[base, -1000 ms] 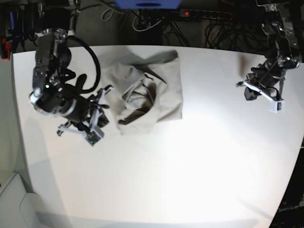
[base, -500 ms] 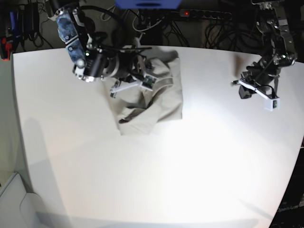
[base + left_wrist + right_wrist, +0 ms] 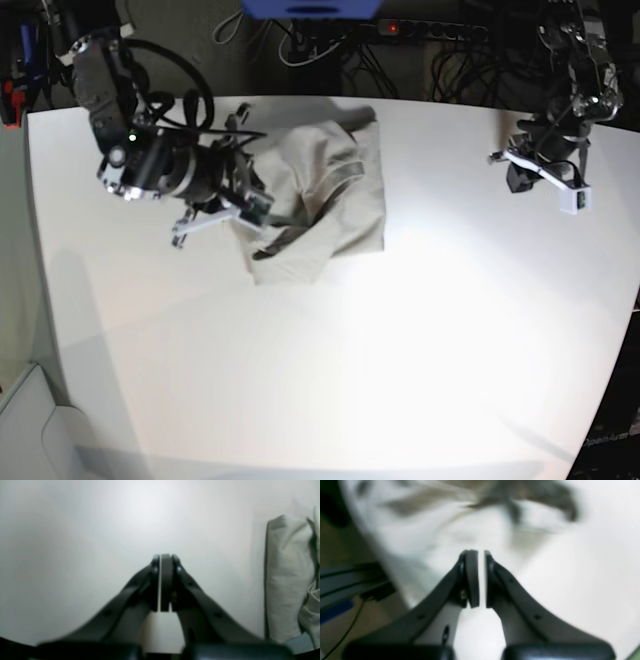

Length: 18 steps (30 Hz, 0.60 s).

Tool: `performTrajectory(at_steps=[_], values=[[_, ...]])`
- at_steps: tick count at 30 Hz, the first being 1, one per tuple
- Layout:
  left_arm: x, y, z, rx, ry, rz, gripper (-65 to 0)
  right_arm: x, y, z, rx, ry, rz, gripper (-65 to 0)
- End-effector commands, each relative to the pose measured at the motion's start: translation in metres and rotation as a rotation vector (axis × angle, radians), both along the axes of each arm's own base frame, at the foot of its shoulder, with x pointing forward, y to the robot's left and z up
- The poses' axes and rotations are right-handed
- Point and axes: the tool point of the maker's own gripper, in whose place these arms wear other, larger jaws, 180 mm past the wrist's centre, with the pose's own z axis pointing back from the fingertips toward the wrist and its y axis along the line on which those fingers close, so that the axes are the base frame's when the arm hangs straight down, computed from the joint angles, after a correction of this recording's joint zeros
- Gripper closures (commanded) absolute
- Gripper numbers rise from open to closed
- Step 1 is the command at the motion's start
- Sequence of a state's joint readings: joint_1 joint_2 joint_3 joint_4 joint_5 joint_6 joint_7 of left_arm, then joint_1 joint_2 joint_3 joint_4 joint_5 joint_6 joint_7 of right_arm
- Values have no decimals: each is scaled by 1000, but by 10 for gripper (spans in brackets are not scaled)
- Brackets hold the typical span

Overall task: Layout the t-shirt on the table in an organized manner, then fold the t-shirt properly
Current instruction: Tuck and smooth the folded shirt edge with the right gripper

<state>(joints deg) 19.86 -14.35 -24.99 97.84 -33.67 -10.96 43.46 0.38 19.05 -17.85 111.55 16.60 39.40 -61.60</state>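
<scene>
The t-shirt (image 3: 330,190) lies crumpled and partly bunched at the back middle of the white table (image 3: 350,340). My right gripper (image 3: 250,188) hovers at the shirt's left edge. In the blurred right wrist view its jaws (image 3: 481,555) stand shut with only a thin slit and nothing between them, and the t-shirt (image 3: 475,507) is just ahead. My left gripper (image 3: 512,170) stays far to the right, apart from the shirt. It is shut and empty (image 3: 163,557) above bare table (image 3: 75,542), with a fold of the t-shirt (image 3: 287,580) at that view's right edge.
Cables and a power strip (image 3: 430,30) lie on the dark floor behind the table's back edge. A blue object (image 3: 310,8) sits at the top. Floor and cables (image 3: 347,590) show past the table edge in the right wrist view.
The right arm swung from the table's left up over the shirt's back-left part, then came back down to its left edge. The left arm drifted slightly toward the back.
</scene>
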Motion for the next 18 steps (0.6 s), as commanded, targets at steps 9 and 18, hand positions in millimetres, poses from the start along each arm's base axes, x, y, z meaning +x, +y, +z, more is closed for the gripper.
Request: performTrajectory(at_steps=[9, 18], values=[[-8, 3, 3, 14, -6, -9, -13, 60, -33, -17, -8, 24, -99, -27], [-15, 25, 7, 33, -7, 52, -13, 72, -1, -11, 88, 10, -81, -27]])
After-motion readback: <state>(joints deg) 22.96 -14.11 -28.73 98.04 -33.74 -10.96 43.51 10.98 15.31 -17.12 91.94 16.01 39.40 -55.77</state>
